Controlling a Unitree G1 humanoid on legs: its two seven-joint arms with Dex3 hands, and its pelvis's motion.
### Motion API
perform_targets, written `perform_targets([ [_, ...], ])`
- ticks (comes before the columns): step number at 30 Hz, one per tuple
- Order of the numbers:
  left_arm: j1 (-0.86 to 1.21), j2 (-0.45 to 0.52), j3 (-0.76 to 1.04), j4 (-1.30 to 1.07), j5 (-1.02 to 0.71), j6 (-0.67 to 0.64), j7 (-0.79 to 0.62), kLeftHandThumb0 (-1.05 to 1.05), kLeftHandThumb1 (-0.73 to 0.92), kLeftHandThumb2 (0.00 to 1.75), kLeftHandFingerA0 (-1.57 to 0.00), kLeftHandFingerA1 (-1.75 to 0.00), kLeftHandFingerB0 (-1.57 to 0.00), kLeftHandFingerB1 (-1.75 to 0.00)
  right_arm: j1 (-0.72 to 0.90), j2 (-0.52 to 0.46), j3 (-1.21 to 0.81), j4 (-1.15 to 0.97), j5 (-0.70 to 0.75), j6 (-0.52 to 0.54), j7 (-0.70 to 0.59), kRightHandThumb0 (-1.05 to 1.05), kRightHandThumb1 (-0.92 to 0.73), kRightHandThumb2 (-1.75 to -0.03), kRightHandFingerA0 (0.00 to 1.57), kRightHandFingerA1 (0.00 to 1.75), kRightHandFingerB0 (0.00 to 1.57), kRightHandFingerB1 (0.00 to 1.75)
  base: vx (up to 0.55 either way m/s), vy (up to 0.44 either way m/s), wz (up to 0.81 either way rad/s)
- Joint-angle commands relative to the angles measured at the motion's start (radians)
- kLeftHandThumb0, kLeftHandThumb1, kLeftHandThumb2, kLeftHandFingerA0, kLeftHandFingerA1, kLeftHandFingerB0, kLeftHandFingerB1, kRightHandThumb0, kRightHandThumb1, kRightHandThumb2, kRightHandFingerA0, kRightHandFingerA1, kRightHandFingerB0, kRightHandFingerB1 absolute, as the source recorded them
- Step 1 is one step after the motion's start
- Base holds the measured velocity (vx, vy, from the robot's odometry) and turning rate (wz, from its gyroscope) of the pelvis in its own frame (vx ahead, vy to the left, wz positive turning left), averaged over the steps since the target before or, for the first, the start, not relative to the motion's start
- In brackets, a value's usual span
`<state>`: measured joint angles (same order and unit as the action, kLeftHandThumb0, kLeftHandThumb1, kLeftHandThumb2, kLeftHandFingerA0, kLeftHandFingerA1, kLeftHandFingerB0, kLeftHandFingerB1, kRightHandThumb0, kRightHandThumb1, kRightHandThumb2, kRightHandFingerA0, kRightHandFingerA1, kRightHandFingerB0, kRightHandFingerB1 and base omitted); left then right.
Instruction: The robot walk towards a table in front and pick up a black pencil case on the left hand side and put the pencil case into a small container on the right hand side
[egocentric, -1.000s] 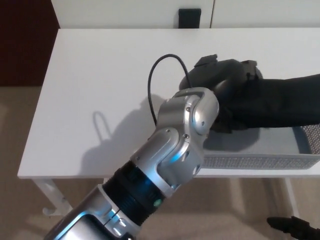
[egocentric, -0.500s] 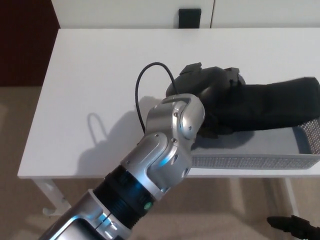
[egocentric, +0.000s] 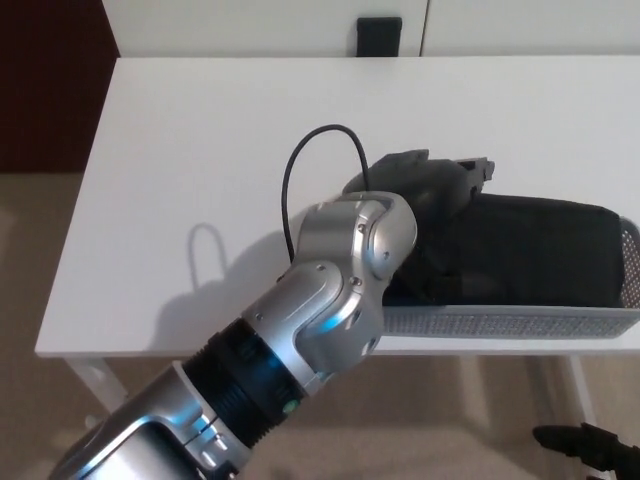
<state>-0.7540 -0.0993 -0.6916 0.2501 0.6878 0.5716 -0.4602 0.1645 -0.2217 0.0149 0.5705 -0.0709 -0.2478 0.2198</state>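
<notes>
Head view: against the frames half a second and a second back, the black pencil case (egocentric: 540, 250) has been brought down from above the mesh and is now seen lying flat inside the small container (egocentric: 500, 322) at the right end of the table (egocentric: 200, 130), its length along the tray. Placement is judged essentially made; only release and withdrawal remain. The left hand (egocentric: 432, 190) is seen at the case's left end, over the container's left corner. Whether the case is gripped or already let go cannot be told, the contact being hidden by the silver wrist. The right hand is partly shown low right, over the floor. A black cable (egocentric: 325, 128) loops up from the wrist, clear of the tray. A small black object (egocentric: 379, 34) is noted at the table's far edge, well apart. The mesh rim beside the hand is judged the one obstacle to withdrawal.
</notes>
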Motion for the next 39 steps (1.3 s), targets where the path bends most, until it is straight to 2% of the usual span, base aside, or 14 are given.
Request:
perform_targets([
  [1, -0.014, 0.015, 0.003, -0.002, -0.004, 0.032, -0.044, -0.98, 0.57, 0.98, 0.0, 0.0, 0.0, 0.0, 0.003, -0.009, -0.006, -0.018, 0.01, 0.027, 0.006, -0.47, -0.56, -0.58, 0.68, 0.42, 0.42, 0.38, 0.0, 0.0, 0.0],
  [2, -0.014, 0.017, 0.003, 0.0, -0.003, 0.027, -0.044, -0.99, 0.57, 0.99, 0.0, 0.0, 0.0, 0.0, 0.002, -0.009, -0.007, -0.01, 0.01, 0.015, 0.007, -0.53, -0.47, -0.78, 0.61, 0.55, 0.37, 0.49, 0.0, 0.0, 0.0],
  [5, -0.027, 0.025, 0.009, 0.001, -0.003, 0.01, -0.047, -0.99, 0.57, 1.0, 0.0, 0.0, 0.0, 0.0, -0.007, -0.009, -0.009, -0.012, 0.013, 0.021, 0.008, -0.55, -0.48, -0.78, 0.62, 0.54, 0.36, 0.48, 0.0, 0.0, 0.0],
  [6, -0.035, 0.026, 0.012, 0.001, -0.006, 0.004, -0.048, -0.99, 0.57, 1.0, 0.0, 0.0, 0.0, 0.0, -0.009, -0.01, -0.011, -0.008, 0.013, 0.023, 0.007, -0.47, -0.56, -0.58, 0.69, 0.42, 0.43, 0.38, 0.0, 0.0, 0.0],
  [7, -0.039, 0.027, 0.013, -0.001, -0.007, 0.003, -0.049, -0.99, 0.57, 1.0, 0.0, 0.0, 0.0, 0.0, -0.01, -0.012, -0.012, -0.006, 0.011, 0.023, 0.006, -0.53, -0.47, -0.78, 0.62, 0.54, 0.38, 0.49, 0.0, 0.0, 0.0],
  [12, -0.041, 0.019, 0.03, -0.018, -0.031, 0.01, -0.067, -0.98, 0.57, 1.01, 0.0, 0.0, 0.0, 0.0, -0.012, -0.008, -0.016, 0.001, 0.018, 0.02, 0.011, -0.52, -0.47, -0.77, 0.62, 0.54, 0.37, 0.48, 0.0, 0.0, 0.0],
  [13, -0.037, 0.009, 0.035, -0.018, -0.038, 0.016, -0.067, -0.97, 0.57, 0.99, 0.0, 0.0, 0.0, 0.0, -0.012, -0.008, -0.015, 0.003, 0.015, 0.019, 0.009, -0.46, -0.56, -0.57, 0.69, 0.43, 0.43, 0.38, 0.0, 0.0, 0.0],
  [14, -0.025, 0.0, 0.03, -0.024, -0.04, 0.023, -0.069, -0.97, 0.57, 0.99, 0.0, 0.0, 0.0, 0.0, -0.005, -0.01, -0.012, 0.003, 0.011, 0.018, 0.009, -0.54, -0.48, -0.78, 0.62, 0.54, 0.36, 0.48, 0.0, 0.0, 0.0],
  [25, 0.02, -0.12, 0.023, 0.022, -0.07, -0.014, -0.013, -0.95, 0.55, 0.97, 0.0, 0.0, 0.0, 0.0, 0.002, -0.005, 0.003, -0.015, -0.005, 0.011, -0.003, -0.54, -0.48, -0.78, 0.6, 0.54, 0.37, 0.48, 0.0, 0.0, 0.0],
  [34, -0.121, 0.046, 0.168, -0.292, -0.088, 0.01, -0.137, -0.98, 0.58, 0.98, 0.0, 0.0, 0.0, 0.0, 0.033, -0.01, 0.008, -0.014, -0.004, -0.005, 0.009, -0.54, -0.47, -0.78, 0.62, 0.54, 0.37, 0.48, 0.0, 0.0, 0.0],
  [35, -0.149, 0.088, 0.212, -0.365, -0.099, 0.011, -0.166, -0.96, 0.59, 0.98, 0.0, -0.01, 0.0, 0.0, 0.035, -0.011, 0.009, -0.005, -0.008, -0.007, 0.007, -0.46, -0.56, -0.58, 0.71, 0.42, 0.43, 0.38, 0.0, 0.0, 0.0],
  [36, -0.178, 0.132, 0.254, -0.437, -0.107, 0.01, -0.195, -0.96, 0.59, 0.98, 0.0, -0.01, 0.0, 0.0, 0.036, -0.013, 0.011, 0.002, -0.012, -0.007, 0.004, -0.46, -0.56, -0.58, 0.71, 0.42, 0.43, 0.38, 0.0, 0.0, 0.0],
  [37, -0.193, 0.17, 0.302, -0.502, -0.131, -0.003, -0.211, -0.96, 0.59, 0.98, 0.0, -0.03, 0.0, 0.0, 0.038, -0.016, 0.014, 0.006, -0.019, -0.009, 0.0, -0.53, -0.48, -0.78, 0.63, 0.54, 0.37, 0.48, 0.0, 0.0, 0.0],
  [39, -0.221, 0.213, 0.352, -0.577, -0.158, 0.032, -0.256, -0.95, 0.59, 0.96, 0.0, -0.01, 0.0, 0.0, 0.045, -0.014, 0.013, 0.008, -0.016, -0.004, 0.001, -0.52, -0.48, -0.77, 0.61, 0.54, 0.36, 0.47, 0.0, 0.0, 0.0],
])
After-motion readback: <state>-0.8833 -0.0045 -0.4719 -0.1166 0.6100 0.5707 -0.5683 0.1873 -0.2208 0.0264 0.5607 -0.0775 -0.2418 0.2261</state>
